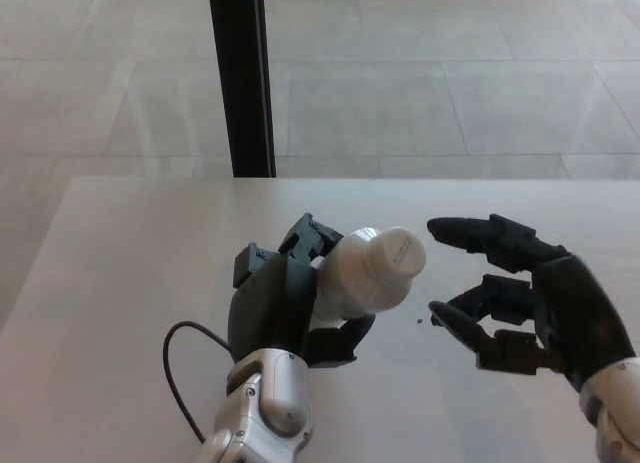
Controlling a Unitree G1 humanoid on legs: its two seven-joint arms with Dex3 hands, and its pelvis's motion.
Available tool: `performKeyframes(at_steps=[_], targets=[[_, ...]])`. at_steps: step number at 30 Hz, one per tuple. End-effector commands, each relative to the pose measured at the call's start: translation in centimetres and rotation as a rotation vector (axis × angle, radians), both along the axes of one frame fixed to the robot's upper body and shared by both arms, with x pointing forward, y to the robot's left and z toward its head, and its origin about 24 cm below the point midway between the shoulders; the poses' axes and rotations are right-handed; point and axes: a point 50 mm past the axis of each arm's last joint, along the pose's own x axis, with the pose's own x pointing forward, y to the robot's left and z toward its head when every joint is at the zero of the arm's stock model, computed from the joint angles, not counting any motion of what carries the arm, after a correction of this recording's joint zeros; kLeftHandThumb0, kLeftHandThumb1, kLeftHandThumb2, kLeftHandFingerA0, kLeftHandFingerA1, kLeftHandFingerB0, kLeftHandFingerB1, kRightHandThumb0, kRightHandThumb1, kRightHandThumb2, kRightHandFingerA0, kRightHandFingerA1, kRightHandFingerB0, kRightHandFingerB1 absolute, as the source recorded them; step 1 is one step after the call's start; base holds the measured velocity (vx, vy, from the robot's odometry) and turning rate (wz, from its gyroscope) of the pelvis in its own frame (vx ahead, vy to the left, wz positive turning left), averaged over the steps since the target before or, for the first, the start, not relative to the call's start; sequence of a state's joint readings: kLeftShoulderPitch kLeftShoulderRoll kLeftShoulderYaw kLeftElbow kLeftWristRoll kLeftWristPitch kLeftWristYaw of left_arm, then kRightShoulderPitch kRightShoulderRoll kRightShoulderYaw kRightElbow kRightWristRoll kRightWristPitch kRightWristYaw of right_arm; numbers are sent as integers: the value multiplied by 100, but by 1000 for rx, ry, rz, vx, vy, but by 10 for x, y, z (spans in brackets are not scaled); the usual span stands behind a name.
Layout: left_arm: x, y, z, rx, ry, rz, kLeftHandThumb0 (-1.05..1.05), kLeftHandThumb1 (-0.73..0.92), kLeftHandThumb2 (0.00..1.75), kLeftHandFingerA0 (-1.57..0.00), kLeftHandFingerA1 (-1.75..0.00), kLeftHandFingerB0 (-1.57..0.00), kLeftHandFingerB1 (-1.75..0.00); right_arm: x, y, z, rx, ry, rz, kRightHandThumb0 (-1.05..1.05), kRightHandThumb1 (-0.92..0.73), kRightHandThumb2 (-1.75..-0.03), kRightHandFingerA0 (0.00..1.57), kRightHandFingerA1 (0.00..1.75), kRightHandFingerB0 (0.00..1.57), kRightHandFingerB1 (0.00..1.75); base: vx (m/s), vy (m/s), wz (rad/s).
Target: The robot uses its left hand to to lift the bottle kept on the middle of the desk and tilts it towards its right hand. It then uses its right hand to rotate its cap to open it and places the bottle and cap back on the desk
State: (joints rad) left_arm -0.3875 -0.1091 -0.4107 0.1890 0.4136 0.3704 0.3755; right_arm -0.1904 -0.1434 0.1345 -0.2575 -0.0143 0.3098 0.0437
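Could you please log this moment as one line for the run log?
left hand: holds bottle, tilted right | cap: on | right hand: open, near cap, not touching

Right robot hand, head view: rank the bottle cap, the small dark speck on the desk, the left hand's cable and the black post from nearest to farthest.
From the right robot hand:
1. Bottle cap, tilted toward it.
2. Small dark speck, on the desk just left of its lower fingers.
3. Cable, far left, beyond the left robot hand.
4. Black post, behind the desk, upper left.

Single head view, looking steeply down at desk (120, 283), close; floor (420, 83) beyond.
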Motion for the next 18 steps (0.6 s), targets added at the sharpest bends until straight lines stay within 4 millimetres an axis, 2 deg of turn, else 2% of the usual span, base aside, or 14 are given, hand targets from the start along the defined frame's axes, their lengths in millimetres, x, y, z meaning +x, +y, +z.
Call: performKeyframes(at_steps=[1, 2, 9, 10, 12, 13, 14, 15, 17, 18], targets=[[-1, 1, -2, 24, 16, 11, 15, 60, 117, -87, -175, -74, -154, 11, -2, 5, -19, -44, -113, -50, -53, -57, 83, 101, 45, 38, 0, 0, 0], [-1, 1, -2, 25, 15, 8, 14, 61, 117, -86, -175, -76, -153, 12, -1, 4, -22, -42, -120, -53, -43, -80, 85, 98, 38, 50, 0, 0, 0], [0, -1, -2, 21, 15, 13, 13, 60, 121, -86, -175, -76, -154, 12, 0, 2, -37, -42, -156, -51, -43, -80, 85, 100, 38, 51, 0, 0, 0], [0, -2, -2, 25, 23, 11, 13, 62, 118, -85, -175, -76, -155, 12, 0, 1, -41, -35, -160, -46, -55, -57, 82, 105, 46, 38, 0, 0, 0], [0, -2, -2, 35, 19, 10, 12, 60, 121, -86, -175, -76, -155, 11, 1, -1, -45, -33, -160, -47, -55, -57, 83, 104, 45, 38, 0, 0, 0], [0, -2, -2, 36, 20, 9, 12, 60, 122, -86, -175, -77, -153, 10, 2, -2, -48, -37, -151, -52, -43, -80, 85, 100, 38, 51, 0, 0, 0], [0, -2, -3, 32, 13, 6, 12, 60, 120, -86, -175, -77, -152, 8, 3, -4, -52, -30, -139, -48, -54, -57, 81, 99, 44, 37, 0, 0, 0], [0, -2, -3, 30, 8, 11, 10, 64, 111, -88, -175, -76, -145, 6, 4, -5, -53, -31, -131, -48, -55, -57, 81, 99, 45, 38, 0, 0, 0], [1, -2, -2, 32, 10, 12, 11, 65, 110, -87, -175, -75, -144, 4, 6, -6, -66, -34, -111, -48, -55, -57, 81, 98, 45, 36, 0, 0, 0], [1, -2, -2, 32, 12, 9, 13, 63, 112, -87, -175, -74, -150, 3, 7, -7, -70, -34, -102, -48, -55, -58, 81, 98, 45, 36, 0, 0, 0]])
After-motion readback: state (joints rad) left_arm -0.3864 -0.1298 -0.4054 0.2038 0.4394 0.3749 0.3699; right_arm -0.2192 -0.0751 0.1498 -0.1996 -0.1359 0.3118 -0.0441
